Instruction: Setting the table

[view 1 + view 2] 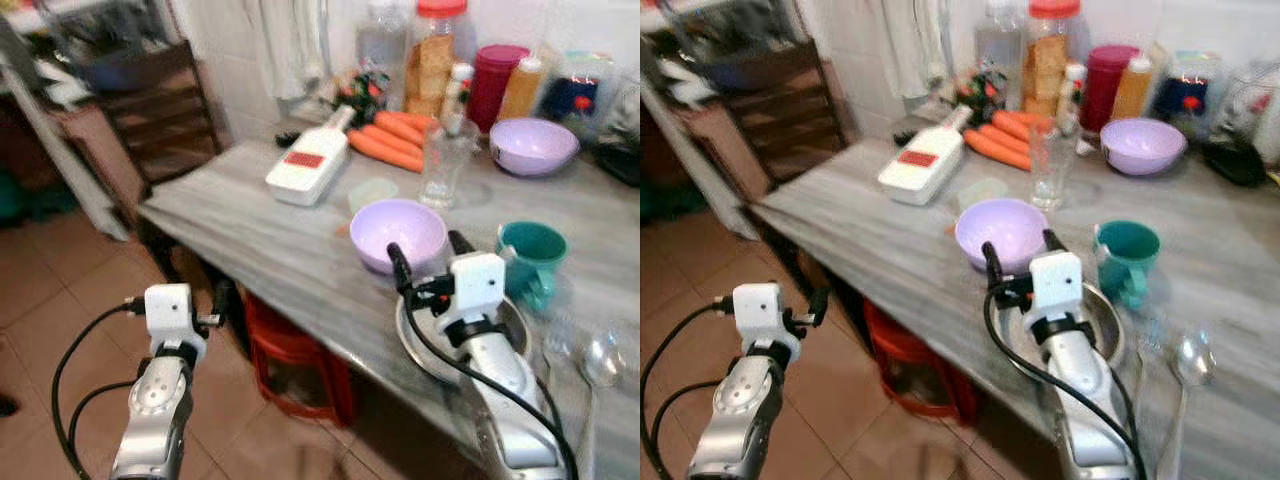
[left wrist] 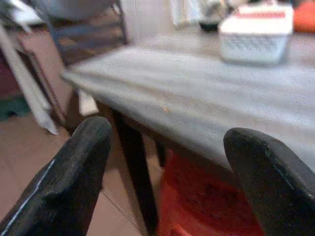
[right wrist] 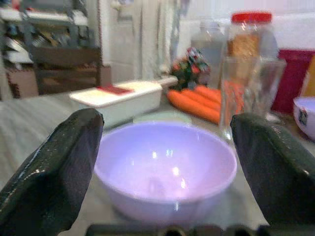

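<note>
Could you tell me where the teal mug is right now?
The teal mug stands on the table, right of the near purple bowl and just beyond the right gripper.

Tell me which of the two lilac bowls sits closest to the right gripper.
The near lilac bowl, directly ahead of the open right gripper; the other lilac bowl stands farther back, beside the jars.

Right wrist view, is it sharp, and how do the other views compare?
Right wrist view: lilac bowl fairly crisp with glare spots, black fingers soft. Left wrist view: blurred throughout, table edge smeared. Eye views: mild blur, spoon hazy.
</note>
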{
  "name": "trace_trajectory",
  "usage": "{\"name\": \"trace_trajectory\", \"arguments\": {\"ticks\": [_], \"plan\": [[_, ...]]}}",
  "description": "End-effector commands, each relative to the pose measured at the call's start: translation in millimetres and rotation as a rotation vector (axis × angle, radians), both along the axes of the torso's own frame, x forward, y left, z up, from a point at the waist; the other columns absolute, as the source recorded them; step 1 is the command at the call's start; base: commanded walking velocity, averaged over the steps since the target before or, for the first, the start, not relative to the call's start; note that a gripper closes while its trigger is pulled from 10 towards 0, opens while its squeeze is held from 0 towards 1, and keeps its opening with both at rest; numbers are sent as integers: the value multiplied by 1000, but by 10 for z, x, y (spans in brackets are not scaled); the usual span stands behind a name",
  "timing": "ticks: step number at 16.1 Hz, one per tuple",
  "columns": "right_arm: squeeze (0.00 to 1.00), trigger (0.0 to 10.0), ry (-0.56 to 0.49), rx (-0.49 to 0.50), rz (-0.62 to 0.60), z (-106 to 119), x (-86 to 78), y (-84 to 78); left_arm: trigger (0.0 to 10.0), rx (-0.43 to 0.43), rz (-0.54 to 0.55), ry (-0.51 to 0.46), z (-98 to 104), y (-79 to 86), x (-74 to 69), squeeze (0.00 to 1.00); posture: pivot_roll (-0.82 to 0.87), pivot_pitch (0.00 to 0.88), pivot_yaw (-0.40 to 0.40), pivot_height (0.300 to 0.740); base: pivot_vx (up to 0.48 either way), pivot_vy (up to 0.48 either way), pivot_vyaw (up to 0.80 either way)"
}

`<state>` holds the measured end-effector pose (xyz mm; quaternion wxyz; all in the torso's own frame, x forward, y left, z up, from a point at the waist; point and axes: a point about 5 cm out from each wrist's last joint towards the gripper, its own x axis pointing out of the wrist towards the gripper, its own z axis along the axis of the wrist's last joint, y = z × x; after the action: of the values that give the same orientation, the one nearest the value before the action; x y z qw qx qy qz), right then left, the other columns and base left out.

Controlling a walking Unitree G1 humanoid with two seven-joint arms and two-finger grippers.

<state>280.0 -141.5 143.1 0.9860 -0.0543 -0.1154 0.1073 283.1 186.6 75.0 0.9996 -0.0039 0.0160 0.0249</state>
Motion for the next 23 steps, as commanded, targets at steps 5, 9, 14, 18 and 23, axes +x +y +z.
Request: {"name": "trace_trajectory", "arguments": {"ticks": [5, 9, 14, 18, 23], "plan": [[427, 10000, -19, -3, 23, 49, -8, 72, 10000, 30, 44, -10, 1, 59, 4, 0, -27, 0, 111, 740, 0, 0, 800], [294, 10000, -26, -14, 49, 63, 0, 120, 10000, 58, 82, -16, -8, 115, -1, 0, -22, 0, 107, 740, 0, 0, 800], [251, 10000, -26, -25, 81, 64, -2, 152, 10000, 82, 136, -7, -60, 158, -30, 0, -20, 0, 97, 740, 0, 0, 800], [247, 10000, -26, -28, 103, 68, 13, 191, 10000, 90, 156, -6, -84, 173, -38, 0, -10, 0, 81, 740, 0, 0, 800], [0, 10000, 11, -17, 130, 14, 114, 206, 10000, 86, 183, 26, -186, 193, -128, 0, 42, 0, 32, 740, 0, 0, 480]]}}
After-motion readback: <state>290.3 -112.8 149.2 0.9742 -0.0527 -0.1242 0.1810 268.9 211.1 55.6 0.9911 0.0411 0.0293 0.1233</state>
